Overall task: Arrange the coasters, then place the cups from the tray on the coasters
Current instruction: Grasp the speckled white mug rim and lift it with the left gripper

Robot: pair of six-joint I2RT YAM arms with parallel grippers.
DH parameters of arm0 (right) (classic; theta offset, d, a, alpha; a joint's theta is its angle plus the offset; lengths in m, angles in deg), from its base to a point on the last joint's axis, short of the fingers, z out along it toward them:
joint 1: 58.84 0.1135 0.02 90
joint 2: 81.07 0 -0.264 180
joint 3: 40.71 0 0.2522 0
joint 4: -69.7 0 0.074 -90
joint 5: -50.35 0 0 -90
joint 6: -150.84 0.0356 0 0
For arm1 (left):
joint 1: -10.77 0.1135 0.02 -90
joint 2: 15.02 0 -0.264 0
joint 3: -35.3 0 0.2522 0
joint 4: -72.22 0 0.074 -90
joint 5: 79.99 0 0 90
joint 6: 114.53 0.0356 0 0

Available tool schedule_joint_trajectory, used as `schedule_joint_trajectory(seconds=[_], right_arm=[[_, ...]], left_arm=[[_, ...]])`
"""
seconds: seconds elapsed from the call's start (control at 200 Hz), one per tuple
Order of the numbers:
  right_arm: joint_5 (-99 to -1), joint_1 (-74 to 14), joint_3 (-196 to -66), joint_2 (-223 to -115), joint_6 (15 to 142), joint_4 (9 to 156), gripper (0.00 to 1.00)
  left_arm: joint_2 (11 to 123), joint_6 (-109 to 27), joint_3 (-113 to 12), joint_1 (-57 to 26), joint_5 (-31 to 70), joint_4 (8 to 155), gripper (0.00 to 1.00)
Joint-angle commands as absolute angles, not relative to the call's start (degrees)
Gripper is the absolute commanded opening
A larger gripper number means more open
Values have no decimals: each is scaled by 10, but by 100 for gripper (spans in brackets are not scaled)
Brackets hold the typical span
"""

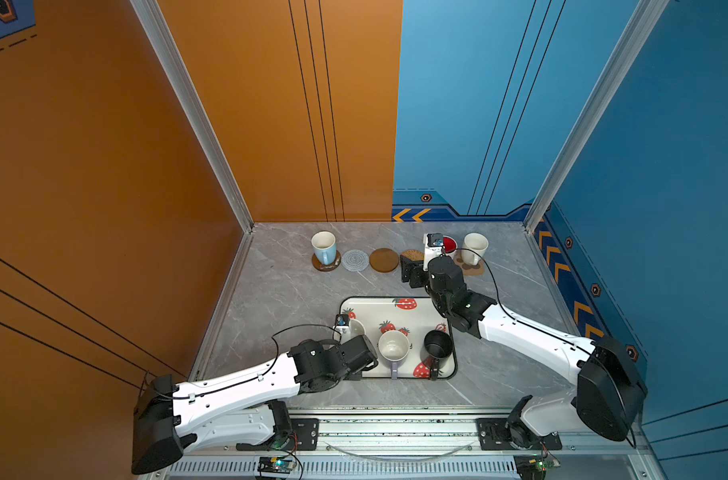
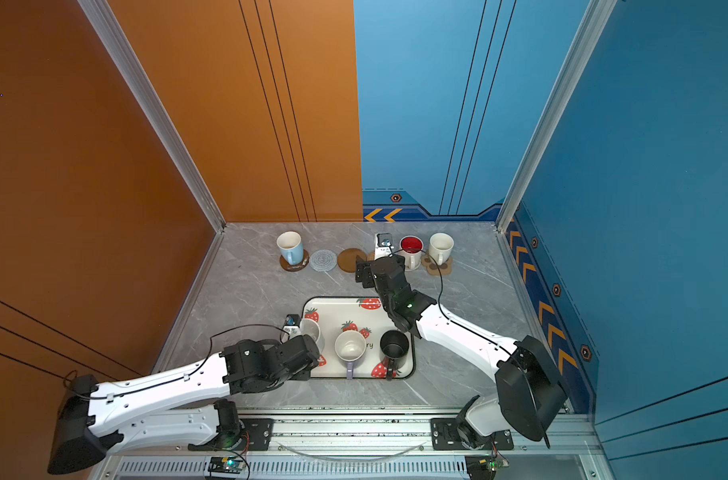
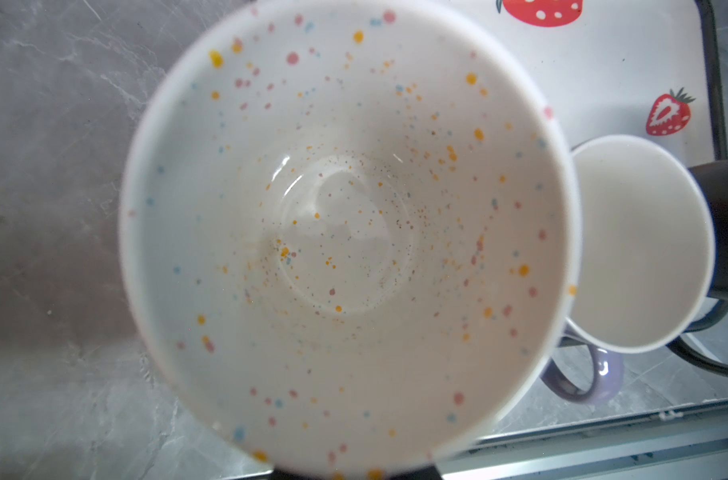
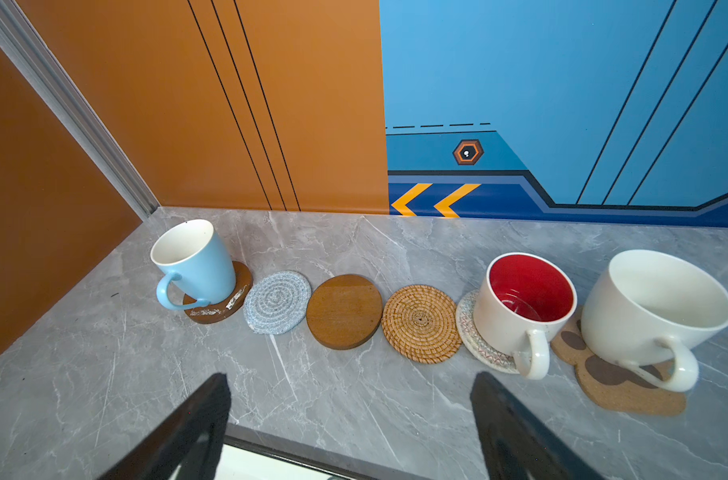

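Halfway: three mugs seated, three left at the strawberry tray (image 1: 372,311).
My right gripper (image 4: 351,378) gapes empty by the rattan coaster (image 4: 420,322); my left gripper (image 1: 360,349) sits over the speckled white mug (image 3: 345,232), grip unseen; lavender mug (image 1: 393,347) and black mug (image 1: 437,345) wait.

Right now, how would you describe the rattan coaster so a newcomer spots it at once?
On the grey table, look along the foot of the back wall. The rattan coaster lies bare there, between the smooth brown disc and the red-lined mug. Only it is tan coiled cane.
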State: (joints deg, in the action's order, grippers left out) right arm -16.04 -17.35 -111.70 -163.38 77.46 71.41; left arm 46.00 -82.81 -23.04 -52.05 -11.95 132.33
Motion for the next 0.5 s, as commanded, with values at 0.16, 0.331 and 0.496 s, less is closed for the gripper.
schedule_joint_trajectory(seconds=[0.16,0.331,0.496], right_arm=[[-185,-183,-1135,-1631,804,735,86],[-188,-182,-1135,-1632,807,737,86],[-195,-183,-1135,-1634,811,739,86]], left_arm=[[445,-771,-280,-457,-157,1323,0],[445,-733,-302,-411,-157,1323,0],[453,-701,-327,-372,-156,1319,0]])
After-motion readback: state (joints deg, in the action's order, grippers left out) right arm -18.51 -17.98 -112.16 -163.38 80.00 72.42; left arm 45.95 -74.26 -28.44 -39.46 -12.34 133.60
